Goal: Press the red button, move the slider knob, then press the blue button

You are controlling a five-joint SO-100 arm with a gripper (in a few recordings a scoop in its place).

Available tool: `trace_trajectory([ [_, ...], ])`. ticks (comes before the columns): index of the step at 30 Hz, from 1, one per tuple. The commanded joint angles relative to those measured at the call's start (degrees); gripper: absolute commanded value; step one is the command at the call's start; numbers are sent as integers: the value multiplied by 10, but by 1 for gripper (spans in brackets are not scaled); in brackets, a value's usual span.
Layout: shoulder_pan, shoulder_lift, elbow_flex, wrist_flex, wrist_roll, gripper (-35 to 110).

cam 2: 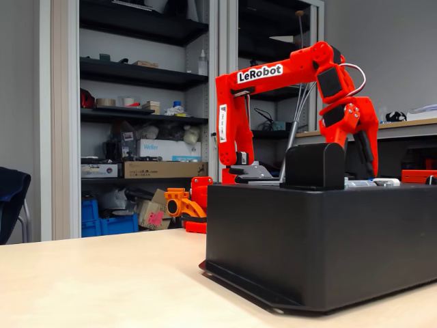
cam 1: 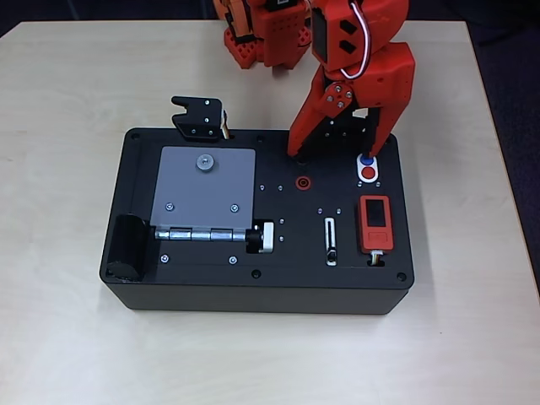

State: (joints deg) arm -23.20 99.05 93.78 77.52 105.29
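- The gripper (cam 1: 337, 152) hangs over the back right part of the black box (cam 1: 211, 287) in the overhead view, its two red fingers spread wide apart with nothing between them.
- One fingertip (cam 1: 295, 152) comes down near the box's back edge, above the red ring socket (cam 1: 302, 181); the other finger ends over the back edge of the blue button (cam 1: 366, 159).
- From above I cannot tell whether either tip touches the box top; in the fixed view the gripper (cam 2: 362, 147) sits low behind the box (cam 2: 321, 239), its tips hidden by the box.
- The blue button and the red button (cam 1: 368, 174) share one white oval, blue toward the back, red toward the front, the red uncovered, the blue partly covered at its back edge by a fingertip.
- In front of the oval lies a red rectangular module (cam 1: 375, 223) with a dark screen.
- To the left of the module runs the narrow white-rimmed slot (cam 1: 330, 240); the slider knob (cam 1: 332, 254) sits near its front end.
- Further left, a grey hinged plate (cam 1: 204, 187) covers part of the top, with a white-and-black cylinder knob (cam 1: 260, 237) at its front right corner.
- A black bracket (cam 1: 199, 116) stands at the box's back edge, and a black cylinder (cam 1: 128, 246) at its left end.
- The box rests on a pale wooden table (cam 1: 67, 126).
- In the fixed view the red arm (cam 2: 273, 75) arches over the box, marked "LeRobot", with shelves (cam 2: 136, 75) of clutter behind.
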Motion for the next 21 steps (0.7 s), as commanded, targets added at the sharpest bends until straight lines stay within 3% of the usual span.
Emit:
trace_trajectory([
  [1, -4, 27, 7, -1, 3, 41],
  [21, -7, 22, 18, -17, 8, 40],
])
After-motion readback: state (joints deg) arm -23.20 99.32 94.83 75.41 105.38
